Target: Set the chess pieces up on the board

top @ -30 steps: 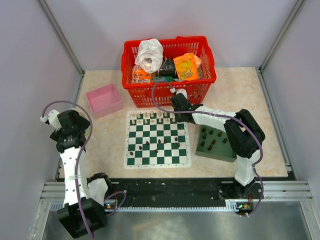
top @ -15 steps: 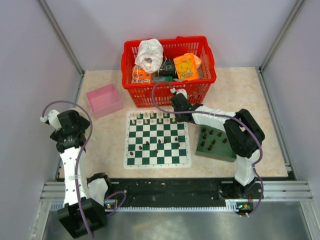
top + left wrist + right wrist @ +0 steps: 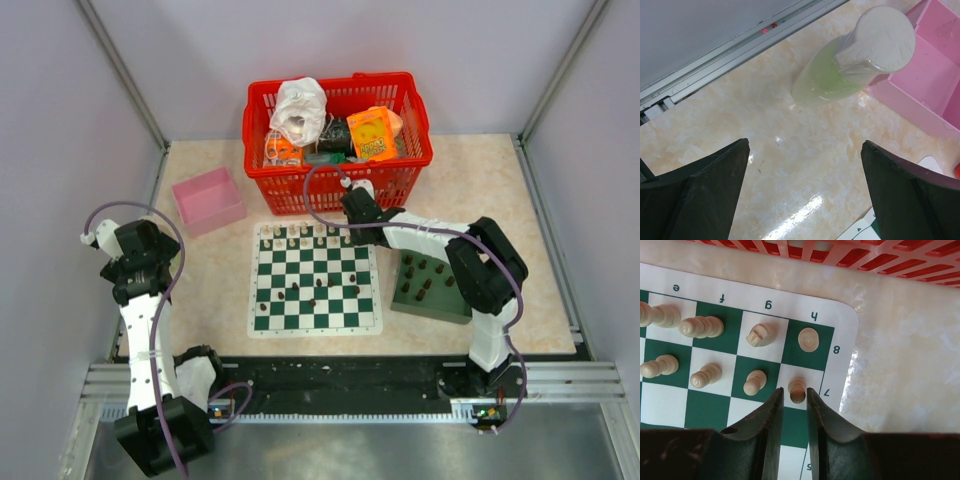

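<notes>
Board [image 3: 330, 318] lies central on the desk [image 3: 215, 280], at 6 o'clock from the red basket [image 3: 335, 195]. My right hand [image 3: 794, 391] straddles the cream pawn [image 3: 797, 387] on h7; gripping or released, I cannot tell. I would open, then rise straight, no side drift.

My right gripper [image 3: 794, 399] flanks the cream pawn [image 3: 797, 387]; contact I cannot tell. The board [image 3: 715, 412] is cut off at nine o'clock in the right wrist view, the pink box [image 3: 935, 75] at two in the left.
</notes>
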Controlling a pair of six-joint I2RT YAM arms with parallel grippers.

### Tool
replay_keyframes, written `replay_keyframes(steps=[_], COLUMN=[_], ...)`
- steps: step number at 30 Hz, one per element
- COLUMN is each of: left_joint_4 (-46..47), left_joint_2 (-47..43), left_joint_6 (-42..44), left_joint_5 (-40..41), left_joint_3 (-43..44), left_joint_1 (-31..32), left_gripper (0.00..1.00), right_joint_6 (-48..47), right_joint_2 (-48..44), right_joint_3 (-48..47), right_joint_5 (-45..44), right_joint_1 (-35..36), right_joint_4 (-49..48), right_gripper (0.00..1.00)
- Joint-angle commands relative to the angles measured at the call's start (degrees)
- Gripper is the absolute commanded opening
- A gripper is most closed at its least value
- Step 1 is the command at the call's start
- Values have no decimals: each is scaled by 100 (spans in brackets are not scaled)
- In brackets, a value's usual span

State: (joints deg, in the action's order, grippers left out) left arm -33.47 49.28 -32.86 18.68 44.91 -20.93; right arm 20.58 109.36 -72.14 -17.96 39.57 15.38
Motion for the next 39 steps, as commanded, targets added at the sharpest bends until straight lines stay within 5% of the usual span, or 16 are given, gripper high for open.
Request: replay_keyframes(steps=[1, 16, 22, 39], left_joint_4=[183, 166, 157, 78], left_joint_2=[-23, -111, -129, -199], left_joint_6=[61, 43, 8, -89], left_joint_5=[22, 4, 31, 189], left_joint_3=[115, 89, 53, 18], left_joint_1=[-34, -43, -34, -25], left_gripper=[99, 99, 99, 99], right_joint_6=[-10, -274, -11, 508], right_joint_2=[24, -1065, -1558, 93], right_joint_3=[-169, -117, 121, -1363], right_joint_5=[46, 353, 503, 1197], right_joint_1=[-134, -117, 594, 2581], right_joint_4=[79, 290, 387, 307], right_gripper=[28, 48, 51, 47])
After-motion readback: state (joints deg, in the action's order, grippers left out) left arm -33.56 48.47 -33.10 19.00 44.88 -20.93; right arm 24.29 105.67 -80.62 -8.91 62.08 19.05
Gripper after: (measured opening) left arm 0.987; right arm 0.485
